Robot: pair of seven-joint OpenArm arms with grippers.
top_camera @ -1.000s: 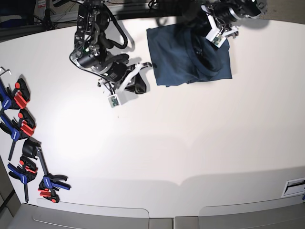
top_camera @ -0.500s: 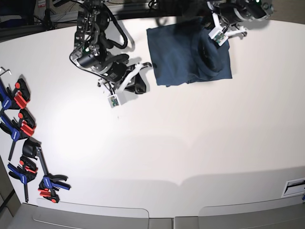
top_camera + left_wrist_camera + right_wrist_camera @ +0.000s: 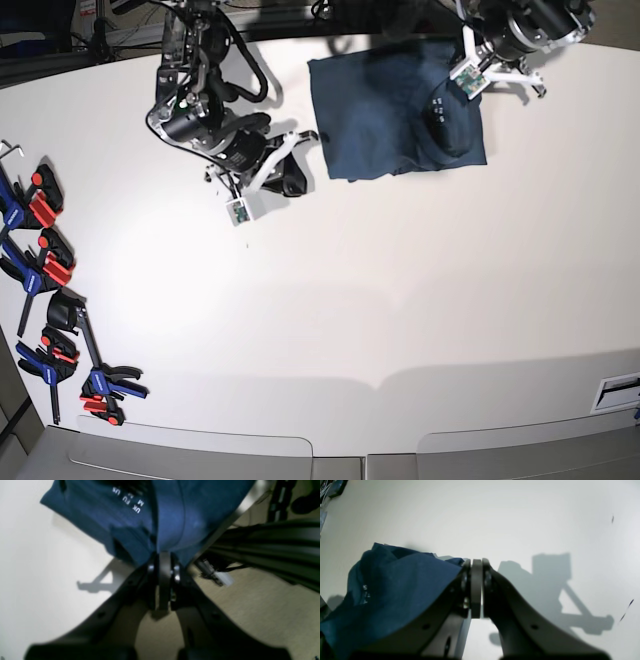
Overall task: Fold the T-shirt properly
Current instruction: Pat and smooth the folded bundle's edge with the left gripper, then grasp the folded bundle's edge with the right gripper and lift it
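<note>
The dark navy T-shirt (image 3: 375, 110) lies folded into a rough rectangle at the far side of the white table (image 3: 350, 300). My left gripper (image 3: 463, 50) is at its far right corner, by the table's back edge. In the left wrist view the left gripper (image 3: 163, 555) is shut and empty above the T-shirt (image 3: 175, 512), with the pale size label just beyond. My right gripper (image 3: 298, 186) sits well above the table beside the near left corner. In the right wrist view the right gripper (image 3: 476, 561) is shut, the T-shirt (image 3: 395, 585) lies below its left finger, and no cloth shows between the pads.
Several red-blue-black clamps (image 3: 45, 265) lie along the table's left edge, more near the front left (image 3: 105, 385). Behind the shirt the table ends; dark rails and cables (image 3: 270, 545) and a white connector (image 3: 222, 580) sit beyond the edge.
My left arm has shifted right along the shirt's far edge and its gripper has gone from open to shut above the cloth. The right arm has not moved.
</note>
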